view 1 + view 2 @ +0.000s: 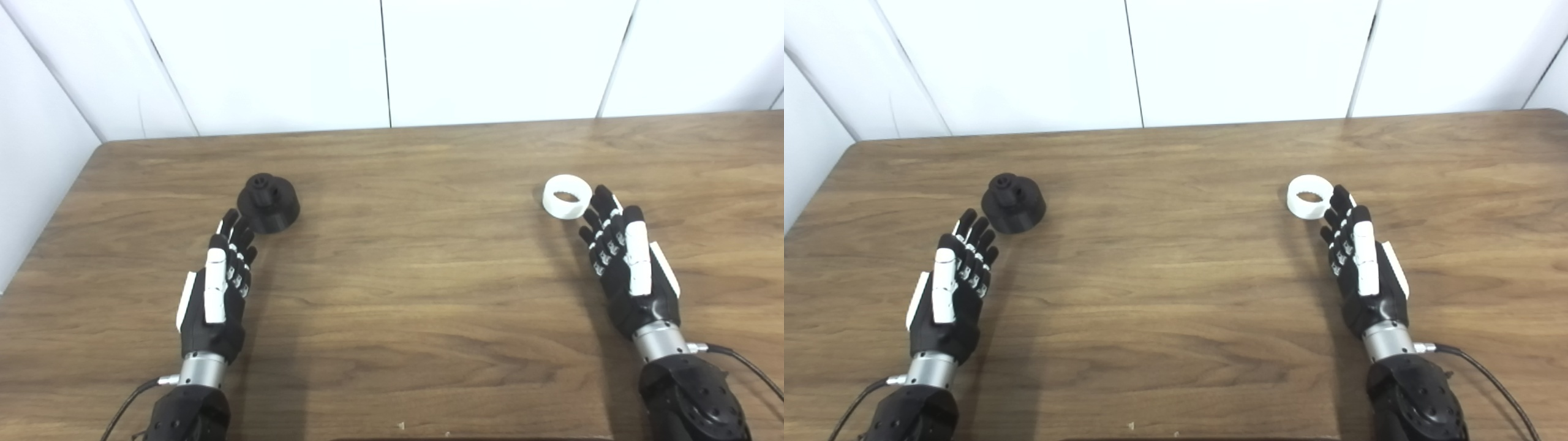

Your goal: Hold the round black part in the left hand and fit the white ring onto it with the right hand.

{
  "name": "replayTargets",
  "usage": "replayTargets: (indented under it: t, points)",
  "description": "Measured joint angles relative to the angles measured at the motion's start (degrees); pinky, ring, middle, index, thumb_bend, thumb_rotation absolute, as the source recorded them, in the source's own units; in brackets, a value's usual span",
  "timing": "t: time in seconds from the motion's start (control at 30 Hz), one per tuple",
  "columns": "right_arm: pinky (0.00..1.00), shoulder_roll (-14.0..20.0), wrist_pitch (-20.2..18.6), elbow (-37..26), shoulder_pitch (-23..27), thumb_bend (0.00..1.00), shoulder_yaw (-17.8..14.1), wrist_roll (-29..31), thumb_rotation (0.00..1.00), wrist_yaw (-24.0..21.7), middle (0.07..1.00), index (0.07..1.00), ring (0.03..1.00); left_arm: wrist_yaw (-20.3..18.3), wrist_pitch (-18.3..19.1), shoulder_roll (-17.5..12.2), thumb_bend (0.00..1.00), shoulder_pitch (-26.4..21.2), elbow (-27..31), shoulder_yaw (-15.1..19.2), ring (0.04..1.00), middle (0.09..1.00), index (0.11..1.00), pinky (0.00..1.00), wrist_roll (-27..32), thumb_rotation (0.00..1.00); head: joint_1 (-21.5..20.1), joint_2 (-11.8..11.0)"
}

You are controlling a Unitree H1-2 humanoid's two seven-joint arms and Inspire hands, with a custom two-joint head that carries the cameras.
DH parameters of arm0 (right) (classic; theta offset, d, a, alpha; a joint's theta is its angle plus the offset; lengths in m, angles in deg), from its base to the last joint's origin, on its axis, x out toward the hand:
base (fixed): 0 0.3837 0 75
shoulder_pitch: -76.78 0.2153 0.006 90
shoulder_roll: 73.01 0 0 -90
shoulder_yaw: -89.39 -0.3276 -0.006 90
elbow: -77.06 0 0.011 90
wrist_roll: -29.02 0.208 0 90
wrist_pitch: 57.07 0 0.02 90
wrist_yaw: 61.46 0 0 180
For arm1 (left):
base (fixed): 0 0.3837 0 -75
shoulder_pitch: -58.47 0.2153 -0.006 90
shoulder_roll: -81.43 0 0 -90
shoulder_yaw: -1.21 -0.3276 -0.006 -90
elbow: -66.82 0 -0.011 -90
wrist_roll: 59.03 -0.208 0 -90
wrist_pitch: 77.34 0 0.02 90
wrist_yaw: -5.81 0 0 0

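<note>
The round black part (268,203) stands on the wooden table, left of centre, with a small knob on top. My left hand (219,285) lies just in front of it, fingers stretched and apart, the tips close to the part's near edge and holding nothing. The white ring (567,196) lies flat on the table at the right. My right hand (626,263) is open just in front of and to the right of the ring, its fingertips right beside the ring's rim; whether they touch it I cannot tell.
The wooden table (404,275) runs to a white panelled wall at the back. Its left edge shows beside a white side wall. Black cables trail from both wrists near the bottom edge.
</note>
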Motion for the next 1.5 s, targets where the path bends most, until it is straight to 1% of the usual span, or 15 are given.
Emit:
replayTargets:
  t: [0.27,0.47,0.6,0.7,0.73,0.87,0.97,1.0,1.07,1.13,1.23,1.27,1.37,1.43,1.5]
  points:
    - [1.00,0.04,0.01,0.01,0.52,0.56,0.00,-0.01,1.00,0.02,1.000,0.985,1.000,-0.02,0.00,-0.01,0.52,-0.04,-0.01,0.07,1.000,1.000,1.000,1.00,-0.32,0.94,0.18,-0.18]
    - [1.00,0.07,0.14,1.15,0.61,0.55,0.02,0.09,1.00,-0.03,1.000,0.984,1.000,-0.01,-0.01,-0.01,0.50,-0.04,-0.01,0.09,1.000,1.000,1.000,1.00,-0.54,0.96,0.09,-0.26]
    - [1.00,0.22,0.16,1.27,0.63,0.57,0.03,0.08,1.00,-0.08,1.000,0.982,1.000,-0.04,-0.01,-0.13,0.50,-0.04,-0.01,-0.01,1.000,1.000,1.000,1.00,-0.95,0.96,0.44,-0.35]
    - [1.00,0.49,0.19,1.27,0.69,0.58,0.03,0.08,1.00,-0.19,1.000,0.982,1.000,0.00,0.04,-1.25,0.53,-0.16,0.04,-0.63,1.000,1.000,1.000,1.00,-3.54,0.98,0.88,-0.53]
    - [1.00,0.58,0.18,1.27,0.71,0.58,0.02,0.08,1.00,-0.20,1.000,0.983,1.000,0.01,0.18,-1.96,0.55,-0.28,0.12,-0.93,1.000,1.000,1.000,1.00,-4.93,0.98,1.23,-0.70]
    - [1.00,0.80,0.18,1.32,0.83,0.58,0.03,0.08,1.00,-0.21,1.000,0.980,1.000,-0.06,1.49,-6.16,0.67,-1.47,0.96,-1.61,1.000,1.000,1.000,1.00,-9.74,0.85,1.93,-0.79]
    - [1.00,0.79,0.18,1.49,0.85,0.57,0.14,0.04,1.00,-0.21,1.000,0.978,1.000,-0.05,3.72,-9.12,0.67,-3.05,1.45,-2.09,1.000,1.000,1.000,1.00,-14.04,0.79,2.11,-1.05]
    - [1.00,0.79,0.18,1.56,0.86,0.56,0.20,0.04,1.00,-0.21,1.000,0.978,1.000,-0.05,4.30,-10.32,0.71,-3.53,1.45,-2.33,1.000,1.000,1.000,1.00,-15.33,0.72,2.37,-1.14]
    - [1.00,0.85,0.25,1.75,0.85,0.56,0.21,0.00,1.00,-0.22,1.000,0.978,1.000,-0.18,7.43,-13.71,0.74,-5.06,1.87,-2.92,1.000,1.000,1.000,1.00,-20.22,0.68,2.55,-1.23]
    - [1.00,0.90,0.27,1.92,0.82,0.57,0.20,-0.02,1.00,-0.23,1.000,0.976,1.000,-0.40,9.80,-15.91,0.81,-6.47,2.14,-3.12,1.000,1.000,1.000,0.99,-22.78,0.59,2.55,-1.23]
    - [1.00,0.89,0.29,1.94,0.83,0.58,0.26,-0.02,1.00,-0.24,1.000,0.971,1.000,-1.23,13.26,-19.24,0.89,-9.05,2.14,-4.82,1.000,1.000,0.993,1.00,-27.44,0.50,2.72,-1.32]
    - [1.00,0.89,0.29,1.94,0.81,0.59,0.25,-0.03,1.00,-0.23,1.000,0.971,1.000,-1.42,13.55,-21.00,0.90,-10.40,1.72,-6.11,1.000,1.000,0.984,1.00,-30.04,0.48,3.07,-1.32]
    - [1.00,0.91,0.27,1.94,0.80,0.59,0.25,-0.11,1.00,-0.23,1.000,0.971,1.000,-2.34,13.60,-24.09,0.92,-13.63,-0.42,-8.10,1.000,1.000,0.956,1.00,-34.25,0.42,3.25,-1.41]
    - [1.00,0.96,0.26,1.94,0.82,0.59,0.34,-0.26,1.00,-0.23,1.000,0.970,1.000,-3.18,13.57,-25.76,0.93,-15.53,-2.30,-9.79,1.000,0.997,0.947,1.00,-36.33,0.40,3.25,-1.41]
    - [1.00,0.99,0.26,1.94,0.82,0.58,0.37,-0.37,1.00,-0.24,1.000,0.969,1.000,-3.63,13.56,-26.56,0.94,-16.65,-3.53,-10.70,1.000,0.995,0.943,0.99,-37.46,0.39,3.43,-1.41]
